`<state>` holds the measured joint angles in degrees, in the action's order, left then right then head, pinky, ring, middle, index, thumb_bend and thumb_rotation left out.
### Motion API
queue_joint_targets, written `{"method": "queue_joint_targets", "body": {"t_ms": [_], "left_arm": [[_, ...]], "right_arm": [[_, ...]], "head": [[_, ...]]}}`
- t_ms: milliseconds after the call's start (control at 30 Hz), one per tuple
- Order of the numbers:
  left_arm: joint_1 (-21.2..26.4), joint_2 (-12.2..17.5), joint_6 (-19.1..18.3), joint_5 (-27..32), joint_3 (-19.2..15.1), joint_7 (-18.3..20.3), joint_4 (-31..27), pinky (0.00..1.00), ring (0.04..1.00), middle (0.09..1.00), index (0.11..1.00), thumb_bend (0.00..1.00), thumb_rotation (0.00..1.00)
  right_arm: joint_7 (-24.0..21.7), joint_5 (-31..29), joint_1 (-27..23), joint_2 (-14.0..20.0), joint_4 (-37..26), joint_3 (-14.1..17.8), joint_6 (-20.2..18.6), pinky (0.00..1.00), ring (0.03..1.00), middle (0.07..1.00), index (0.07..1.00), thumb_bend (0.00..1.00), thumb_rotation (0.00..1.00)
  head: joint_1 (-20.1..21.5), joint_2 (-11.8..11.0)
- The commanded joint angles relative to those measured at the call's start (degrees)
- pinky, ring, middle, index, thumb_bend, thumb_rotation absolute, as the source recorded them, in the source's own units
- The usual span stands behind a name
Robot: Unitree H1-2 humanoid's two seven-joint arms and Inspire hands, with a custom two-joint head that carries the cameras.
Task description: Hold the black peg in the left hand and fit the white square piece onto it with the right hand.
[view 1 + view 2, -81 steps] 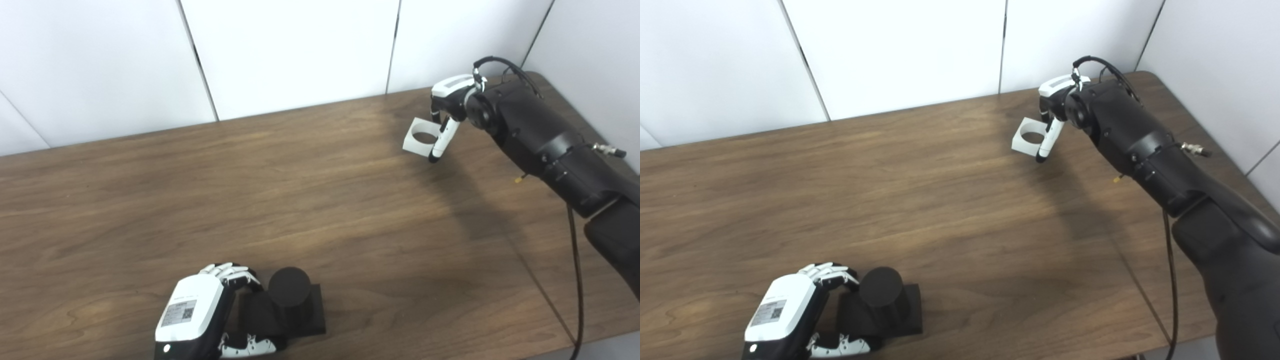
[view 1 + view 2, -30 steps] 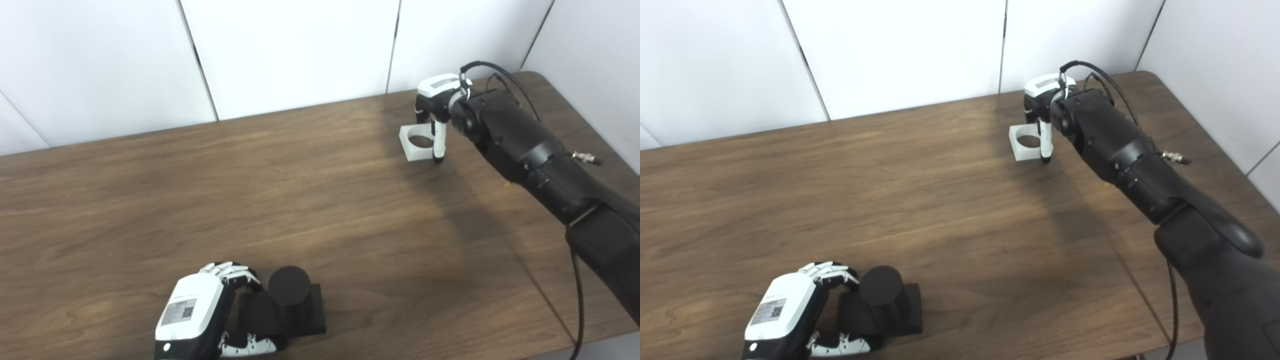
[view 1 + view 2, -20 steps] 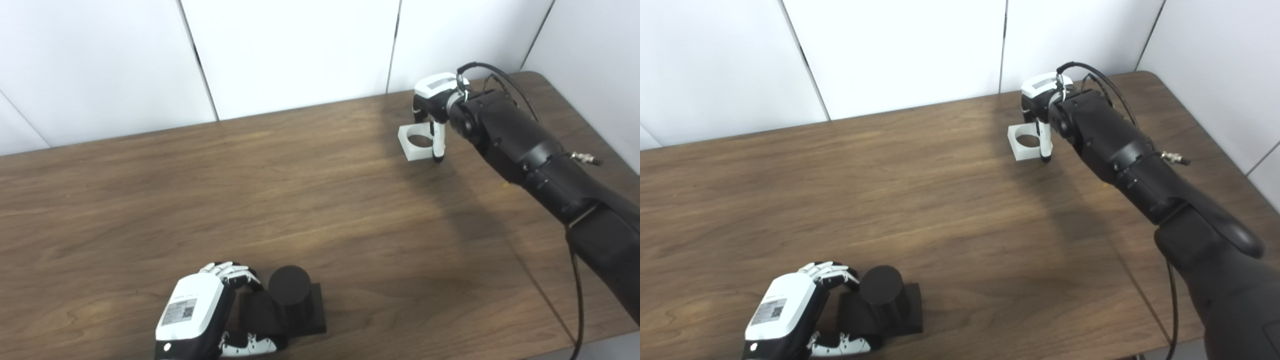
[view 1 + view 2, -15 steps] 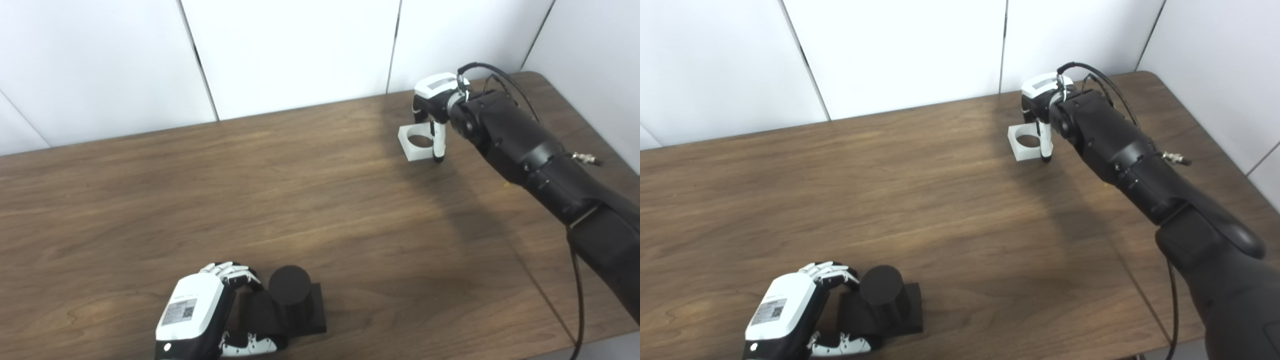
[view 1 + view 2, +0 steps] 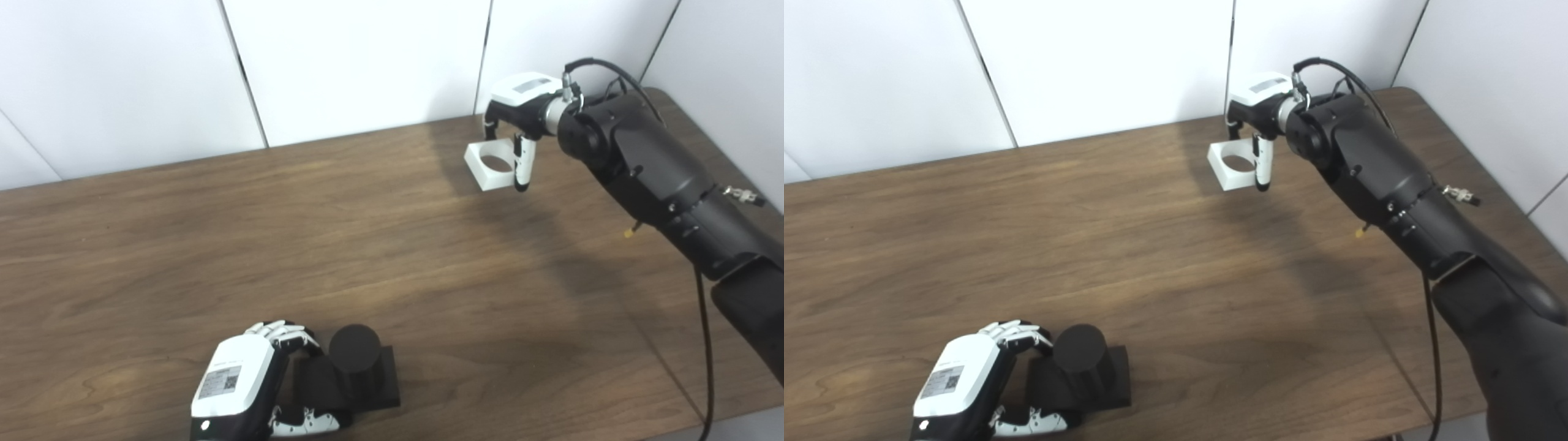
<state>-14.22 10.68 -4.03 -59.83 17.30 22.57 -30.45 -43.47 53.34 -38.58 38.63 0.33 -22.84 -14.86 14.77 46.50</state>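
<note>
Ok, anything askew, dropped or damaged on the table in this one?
Nothing stands out. The right hand holds the white square piece at the far side of the table, roughly level. The left hand grips the black peg by its base; the peg stands upright. No damage visible.

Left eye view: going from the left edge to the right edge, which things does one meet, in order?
Left robot hand → black peg → white square piece → right robot hand.
</note>
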Motion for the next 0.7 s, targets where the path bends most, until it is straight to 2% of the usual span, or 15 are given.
{"method": "queue_joint_targets", "body": {"t_ms": [0,367,667], "left_arm": [[0.3,0.2,0.0,-0.1,0.1,0.1,0.6,0.89,0.844,0.759,0.486,0.52,0.05],[0.3,-0.7,0.0,-0.7,1.0,-1.0,1.5,0.89,0.843,0.760,0.486,0.52,0.05],[0.6,-2.8,-0.7,-1.4,1.7,-2.1,3.4,0.89,0.844,0.758,0.486,0.52,0.05]], "right_arm": [[-1.2,0.8,-3.5,1.5,-4.2,1.4,-0.2,0.99,0.914,0.809,0.486,0.52,0.14],[-5.7,-1.4,-1.3,-0.7,-20.5,2.3,2.3,1.00,0.945,0.839,0.485,0.52,0.14],[-13.0,-3.6,-0.1,-5.3,-33.3,2.0,2.3,1.00,0.952,0.839,0.485,0.53,0.14]], "head": [[-0.3,0.2],[-1.5,0.6],[-3.5,1.6]]}}
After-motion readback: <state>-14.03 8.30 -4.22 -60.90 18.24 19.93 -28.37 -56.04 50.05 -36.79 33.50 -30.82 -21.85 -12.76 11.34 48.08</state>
